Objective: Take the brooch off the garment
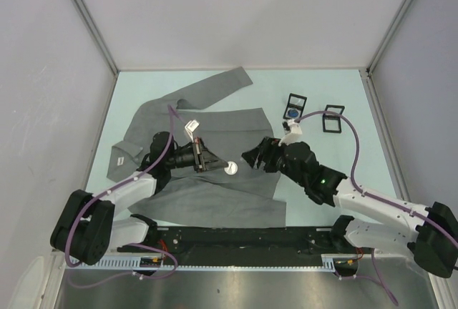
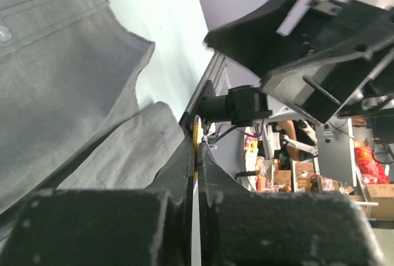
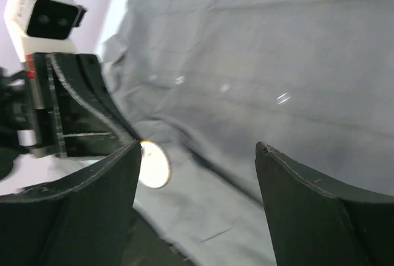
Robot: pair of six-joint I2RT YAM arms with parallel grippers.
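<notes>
Pale teal table [image 1: 143,84], grey walls on three sides. The brooch [image 1: 231,169] is near table centre, over the front panel of the garment [image 1: 215,198].

Handling, our read: the brooch is a thin, stiff disc, light, with faces that are probably smooth, so it can twist or slip in a pinch. The best hold is flat across both faces near the rim. The fastening is hidden, and we cannot tell whether it is still hooked in the cloth. The garment is soft and limp. It will tent up with any pull, so it needs pinning down just beside the disc, not far off.

Looks: the brooch is round, cream-white and plain-faced. Edge-on in the left wrist view [image 2: 196,133] it shows a yellow rim. The garment is grey woven cloth, laid open, with one sleeve running off to 12 o'clock and small pale buttons [image 3: 225,87] in a row.

The left gripper [image 1: 220,165] comes in from 9 o'clock with its fingers clamped on the brooch, which sits edge-on in the slit between them. The right gripper [image 1: 252,157] is at 3 o'clock of the brooch, near but apart, with its jaws spread wide and nothing between them. It faces the disc [image 3: 154,166].

Further out, at 2 o'clock, two small black frames [image 1: 295,104] lie on bare table. One holds a blue disc.
</notes>
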